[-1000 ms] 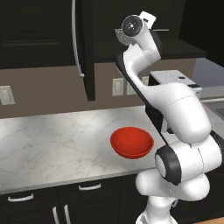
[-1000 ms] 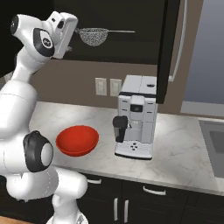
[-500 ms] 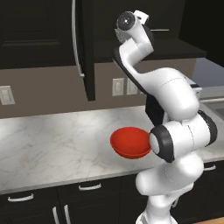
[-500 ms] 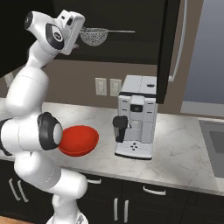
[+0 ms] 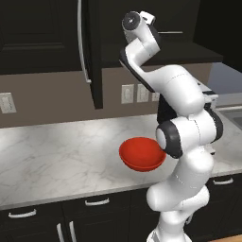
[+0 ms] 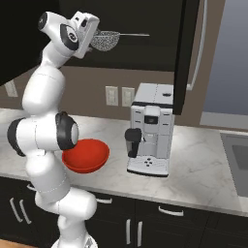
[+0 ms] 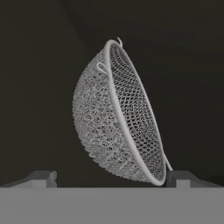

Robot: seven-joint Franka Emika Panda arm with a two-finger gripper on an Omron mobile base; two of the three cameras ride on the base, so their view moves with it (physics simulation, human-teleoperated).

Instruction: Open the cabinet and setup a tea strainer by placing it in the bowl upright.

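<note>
The cabinet (image 6: 186, 53) stands open, its doors (image 5: 92, 52) swung out. Inside, on its shelf, lies the tea strainer (image 6: 106, 40), its thin handle (image 6: 138, 35) pointing right. My gripper (image 6: 96, 39) is raised to the shelf, right at the mesh head. In the hand view the tea strainer (image 7: 116, 124) sits close in front, tipped on its side, between the wide-apart fingertips (image 7: 43, 177); the gripper (image 7: 113, 179) is open and grips nothing. The red bowl (image 5: 142, 153) rests on the counter beside the arm's base, also seen as the bowl (image 6: 86, 155).
A white coffee machine (image 6: 151, 128) stands on the marble counter (image 5: 56, 151) to the right of the bowl. Wall outlets (image 6: 120, 96) sit on the brown backsplash. Low drawers with short handles (image 5: 97, 202) run beneath. A sink edge (image 6: 237, 155) lies far right.
The arm has reached further up and in, bringing the hand closer to the strainer's mesh head. The jaws stayed open. Strainer and bowl have not moved.
</note>
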